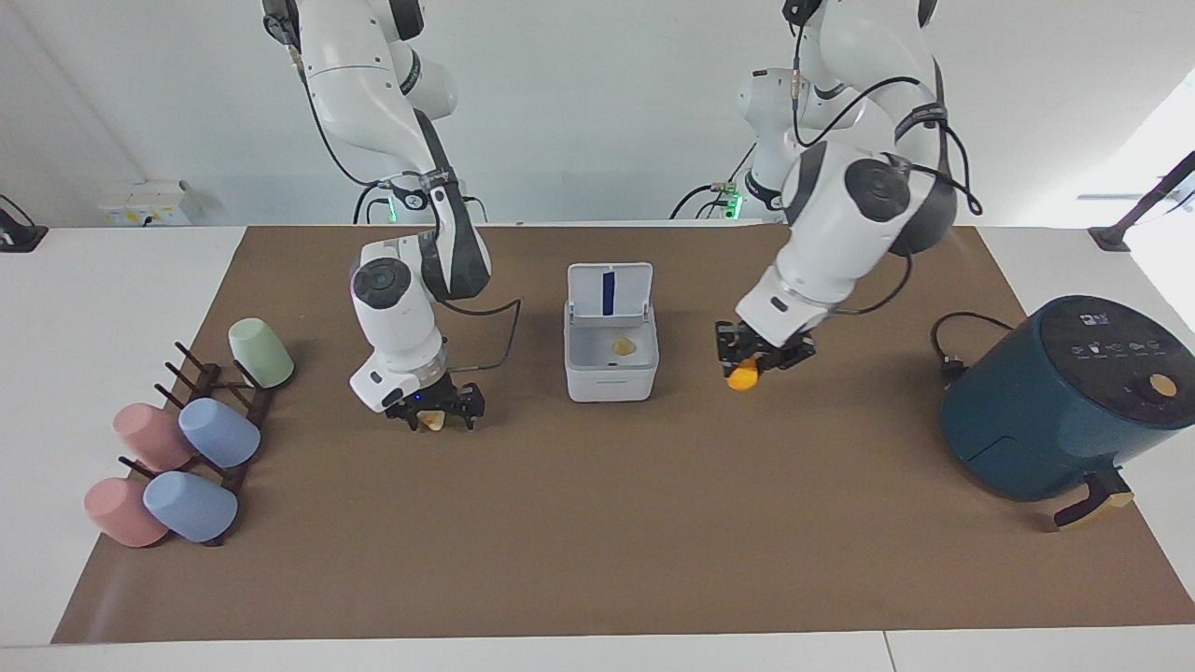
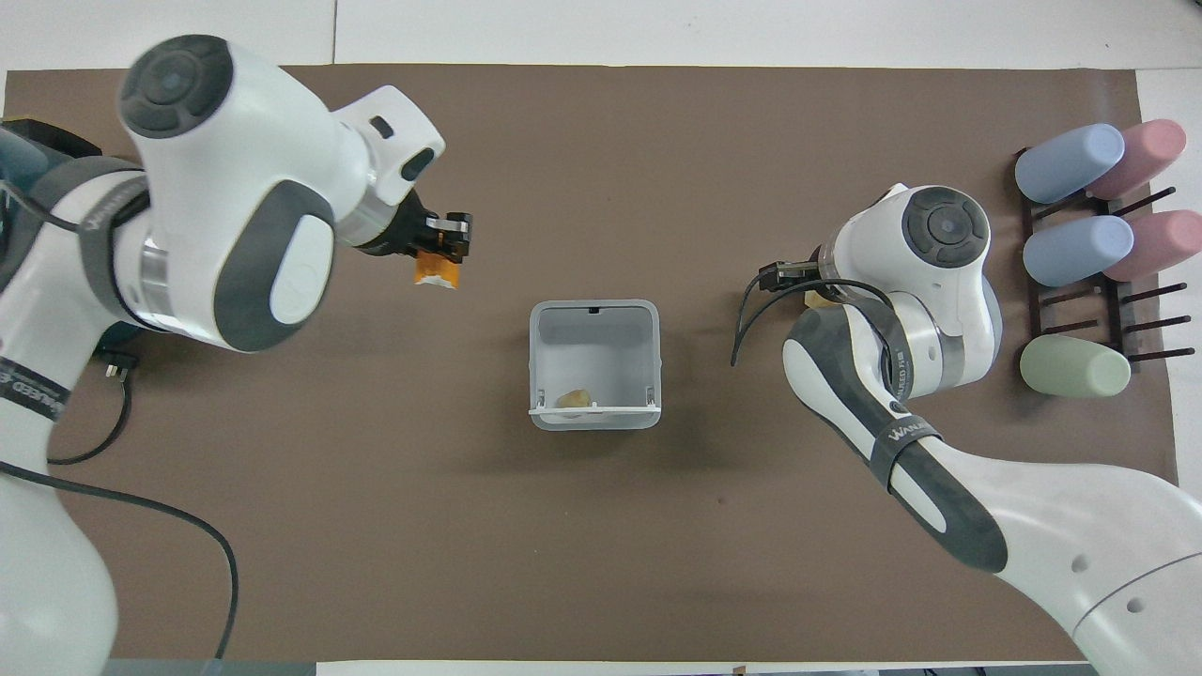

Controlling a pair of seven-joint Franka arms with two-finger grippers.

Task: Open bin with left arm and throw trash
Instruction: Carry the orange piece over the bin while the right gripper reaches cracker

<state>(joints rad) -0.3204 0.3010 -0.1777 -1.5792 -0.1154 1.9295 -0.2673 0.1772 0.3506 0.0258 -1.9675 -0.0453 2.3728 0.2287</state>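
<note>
The white bin stands mid-mat with its lid hinged up; it also shows in the overhead view. One pale yellow lump lies inside it. My left gripper is shut on the bright orange piece and holds it in the air over the mat beside the bin, toward the left arm's end; the piece also shows in the overhead view. My right gripper is down at the mat around the second pale lump, toward the right arm's end.
A dark teal air fryer stands at the left arm's end, with its cable on the mat. A dark rack with several pastel cups sits at the right arm's end.
</note>
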